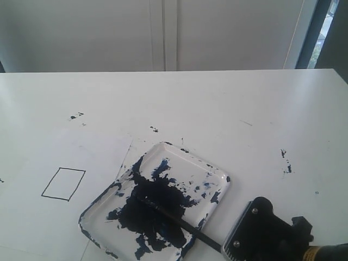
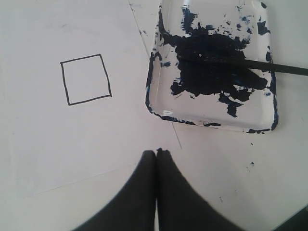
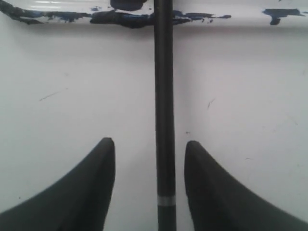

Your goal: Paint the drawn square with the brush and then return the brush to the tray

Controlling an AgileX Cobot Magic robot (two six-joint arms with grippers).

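At near right, we see the right gripper (image 3: 149, 141) part open; only its wrist view shows the brush (image 3: 164, 96) lying untouched between the fingers, tip in the tray (image 1: 224, 179). Far left, the drawn square (image 1: 63, 184) is unpainted. The left gripper (image 2: 156, 152) is closed and empty.

Bright, even daylight floods the white table (image 1: 228, 103); shadows faint, tray (image 3: 240, 9) rim glaring slightly, focus soft.

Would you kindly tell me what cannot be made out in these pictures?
Brush tip: exterior and left wrist views, lost against the dark paint in the tray.
Brush's rear end: right wrist view, cut off by the frame edge; exterior view, under the right hand.
Left hand: outside the exterior view.
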